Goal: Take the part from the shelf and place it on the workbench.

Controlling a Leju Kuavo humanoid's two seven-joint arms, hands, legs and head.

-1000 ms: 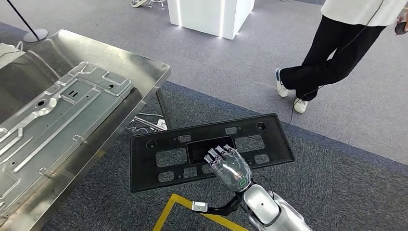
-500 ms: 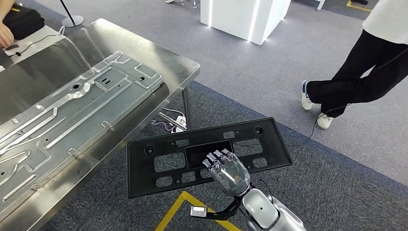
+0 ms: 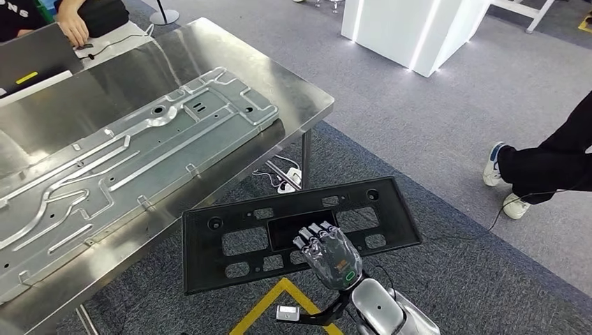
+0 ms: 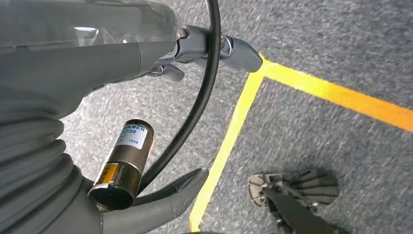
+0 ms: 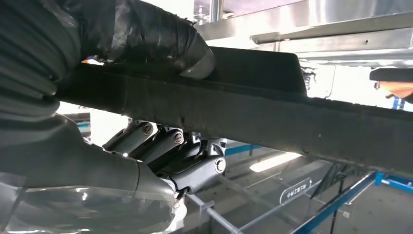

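Black part (image 3: pixel 237 244) in right hand (image 3: pixel 334 255), near steel workbench (image 3: pixel 307 94)

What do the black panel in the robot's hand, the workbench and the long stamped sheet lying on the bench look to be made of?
Black panel, gripped by the right hand: probably moulded plastic, matte, with cut-outs and no glare.
Workbench: seemingly stainless steel, brushed, with soft mirror-like reflections.
Stamped sheet: likely pressed sheet metal, perhaps galvanised steel or aluminium; dull silver with raised ribs and punched holes.

Right hand (image 3: pixel 329 252) grips black part (image 3: pixel 237 241) flat over the grey carpet, just beside the steel bench (image 3: pixel 307 98) corner. Stamped metal panel (image 3: pixel 126 164) lies on bench. Person's legs (image 3: pixel 551 164) well apart from bench.
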